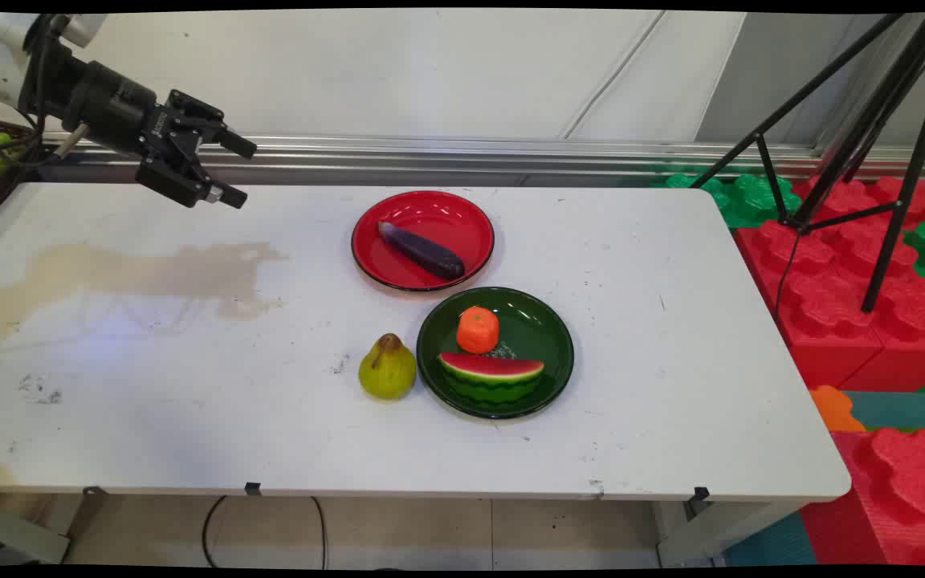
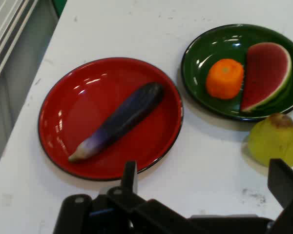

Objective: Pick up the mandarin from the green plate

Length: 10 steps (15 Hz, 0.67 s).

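Hand (image 1: 239, 171) of mine hangs empty, fingers apart, above the worktop's (image 1: 149, 385) far left. Nearest lies the eggplant (image 1: 422, 250) on the red plate (image 1: 462, 217), well apart from me.

White rounded arm link up at the corner; black cables looping off it; then a black cylindrical wrist, faint pale lettering on its side; black two-finger gripper (image 1: 236, 172) of angular linkage, silver screw heads showing.
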### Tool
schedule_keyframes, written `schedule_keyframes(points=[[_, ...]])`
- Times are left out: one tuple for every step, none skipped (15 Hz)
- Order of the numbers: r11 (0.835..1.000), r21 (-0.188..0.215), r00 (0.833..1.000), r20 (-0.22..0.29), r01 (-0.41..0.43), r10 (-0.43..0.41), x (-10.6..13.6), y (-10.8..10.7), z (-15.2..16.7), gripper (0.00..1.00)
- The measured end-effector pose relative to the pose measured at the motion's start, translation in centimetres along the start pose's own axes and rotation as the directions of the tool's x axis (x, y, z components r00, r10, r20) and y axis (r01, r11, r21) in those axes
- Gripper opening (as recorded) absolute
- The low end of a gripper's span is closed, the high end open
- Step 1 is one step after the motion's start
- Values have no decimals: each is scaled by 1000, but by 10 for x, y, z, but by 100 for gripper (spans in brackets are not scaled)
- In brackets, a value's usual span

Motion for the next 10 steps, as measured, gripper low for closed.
schedule_keyframes(points=[[1000, -8, 1000, 1, -8, 8, 2, 2, 2, 100], [1000, -14, 1000, 0, -14, 14, 4, 4, 3, 100], [999, -22, 1000, -1, -23, 23, 7, 7, 6, 100], [999, -33, 999, -2, -33, 33, 11, 10, 10, 100], [998, -44, 999, -3, -45, 44, 15, 14, 15, 100], [997, -54, 999, -4, -54, 53, 19, 16, 20, 100], [996, -60, 998, -5, -59, 59, 22, 18, 25, 100], [995, -69, 998, -6, -67, 67, 26, 21, 30, 100], [994, -80, 997, -6, -75, 75, 31, 25, 38, 100], [993, -91, 997, -6, -81, 81, 35, 27, 47, 100]])
